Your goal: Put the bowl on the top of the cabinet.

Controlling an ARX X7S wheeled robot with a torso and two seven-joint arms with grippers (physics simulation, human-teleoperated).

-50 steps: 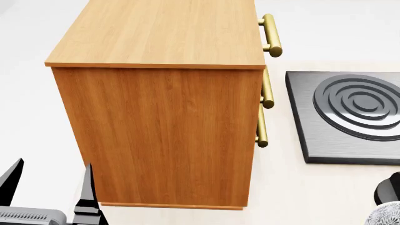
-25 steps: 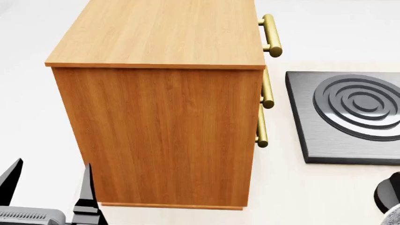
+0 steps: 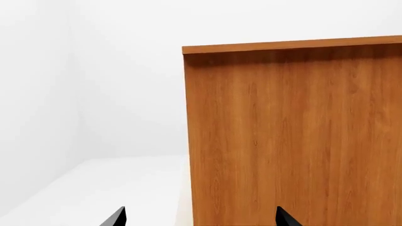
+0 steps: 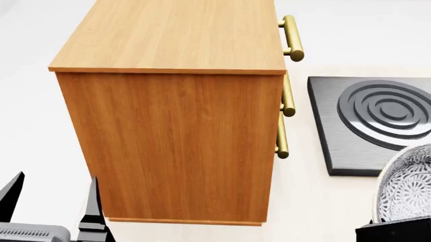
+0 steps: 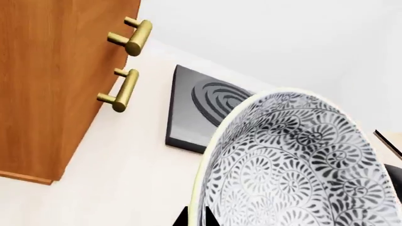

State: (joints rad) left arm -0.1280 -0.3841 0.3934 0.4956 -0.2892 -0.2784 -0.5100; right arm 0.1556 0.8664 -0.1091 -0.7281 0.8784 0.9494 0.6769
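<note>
Bowl lifted into view at the right, cabinet top not yet reached.

Risen into the head view's lower right corner since half a second ago: patterned bowl [image 4: 407, 186], carried on the right pincer [image 4: 394, 229], tilted on its side, rim clamped between the fingers, well below and to the right of the cabinet [image 4: 168, 141]. Off the table [image 4: 303, 201] now, hanging just in front of the dark induction hob [image 4: 350, 126], near the brass handles [image 4: 283, 133]. Left pincer [image 4: 50, 201] unmoved, fingers spread wide, gripping nothing, facing the cabinet's side panel. Probably a lift under way; more height and a leftward swing needed to clear the top edge.
</note>
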